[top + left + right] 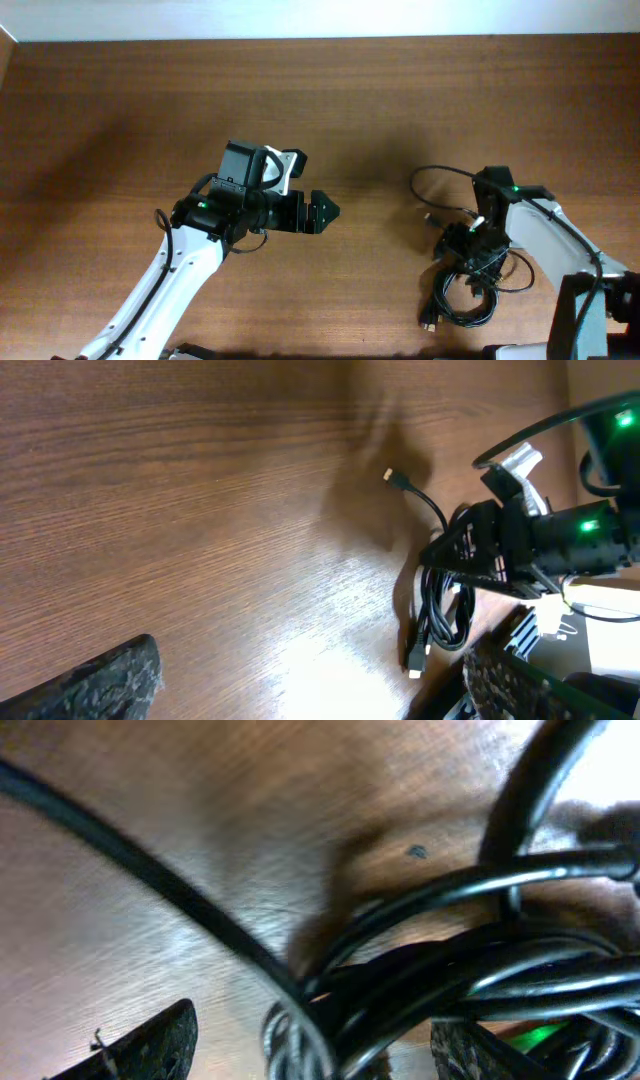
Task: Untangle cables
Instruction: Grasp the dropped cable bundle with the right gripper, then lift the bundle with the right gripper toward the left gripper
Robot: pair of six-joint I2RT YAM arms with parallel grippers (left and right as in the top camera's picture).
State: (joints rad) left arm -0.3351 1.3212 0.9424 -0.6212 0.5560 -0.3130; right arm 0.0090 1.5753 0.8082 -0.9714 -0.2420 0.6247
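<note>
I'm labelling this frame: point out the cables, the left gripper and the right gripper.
cables (440, 612): left wrist view, on the bunched strands.
left gripper (330, 212): overhead view, midway between its fingertips.
right gripper (310, 1045): right wrist view, midway between its fingertips, where the cables run.

The cables (462, 298) are thin, black and glossy, tangled into a loose coiled bundle on the right side of the desk (150, 100), near its front edge. One strand arcs out toward the back in a wide loop. A small plug (391, 477) lies free on the wood.
</note>
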